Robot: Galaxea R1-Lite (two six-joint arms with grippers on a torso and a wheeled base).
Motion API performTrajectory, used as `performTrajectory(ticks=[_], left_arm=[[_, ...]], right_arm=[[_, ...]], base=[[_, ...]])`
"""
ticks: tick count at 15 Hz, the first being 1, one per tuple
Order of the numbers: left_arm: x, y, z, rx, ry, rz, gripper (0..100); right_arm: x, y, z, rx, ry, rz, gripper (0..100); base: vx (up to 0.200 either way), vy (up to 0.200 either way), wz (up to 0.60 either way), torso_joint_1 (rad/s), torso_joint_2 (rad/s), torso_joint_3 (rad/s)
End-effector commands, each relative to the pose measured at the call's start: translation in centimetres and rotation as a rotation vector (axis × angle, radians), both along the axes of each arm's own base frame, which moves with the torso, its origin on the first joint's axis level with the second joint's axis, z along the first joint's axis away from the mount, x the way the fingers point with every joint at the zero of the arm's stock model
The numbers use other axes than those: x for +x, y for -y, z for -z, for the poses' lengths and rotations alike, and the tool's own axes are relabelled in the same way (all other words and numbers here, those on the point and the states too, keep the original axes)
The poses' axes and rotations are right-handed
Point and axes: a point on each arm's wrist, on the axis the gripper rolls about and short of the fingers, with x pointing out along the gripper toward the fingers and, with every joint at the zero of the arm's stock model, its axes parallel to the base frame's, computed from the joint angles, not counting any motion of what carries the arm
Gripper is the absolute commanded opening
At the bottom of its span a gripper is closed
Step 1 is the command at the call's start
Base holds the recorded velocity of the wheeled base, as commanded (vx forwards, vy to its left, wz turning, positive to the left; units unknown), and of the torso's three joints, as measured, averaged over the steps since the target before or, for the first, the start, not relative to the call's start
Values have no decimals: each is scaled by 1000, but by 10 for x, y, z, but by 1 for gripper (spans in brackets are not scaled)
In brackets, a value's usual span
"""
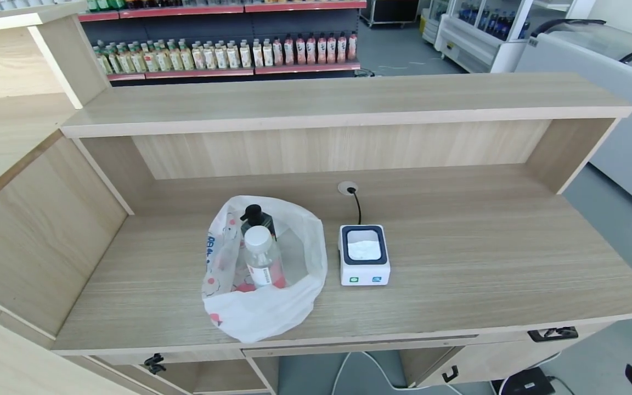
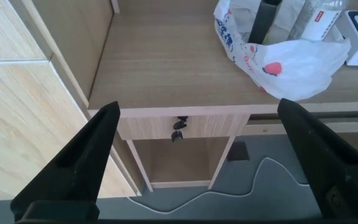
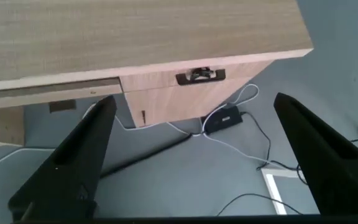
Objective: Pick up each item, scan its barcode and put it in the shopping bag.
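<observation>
Counter [image 1: 458,263] with shopping bag [image 1: 272,312]; adapter [image 3: 222,118] underneath

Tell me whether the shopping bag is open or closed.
Open: the shopping bag gapes upward, and a clear bottle and a black pump bottle stand inside.

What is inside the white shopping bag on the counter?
A black pump bottle and a clear bottle with a white cap stand inside the shopping bag. The bag's front fold covers their bases and anything lying lower.
</observation>
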Motion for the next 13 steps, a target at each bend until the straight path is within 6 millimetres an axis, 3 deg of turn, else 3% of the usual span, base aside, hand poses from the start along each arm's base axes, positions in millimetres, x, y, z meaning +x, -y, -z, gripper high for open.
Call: performTrajectory(ticks=[1, 6, 13], left_arm=[[0, 0, 0, -1, 0, 0, 100], [0, 0, 0, -1, 0, 0, 100], [0, 0, 0, -1, 0, 0, 100]], right_arm=[[-55, -6, 38, 11, 149, -38, 100], [-65, -6, 42, 60, 267, -94, 100], [-65, -6, 43, 52, 266, -97, 100]], base=[[0, 0, 0, 0, 0, 0], [0, 0, 0, 0, 0, 0], [0, 0, 0, 0, 0, 0]])
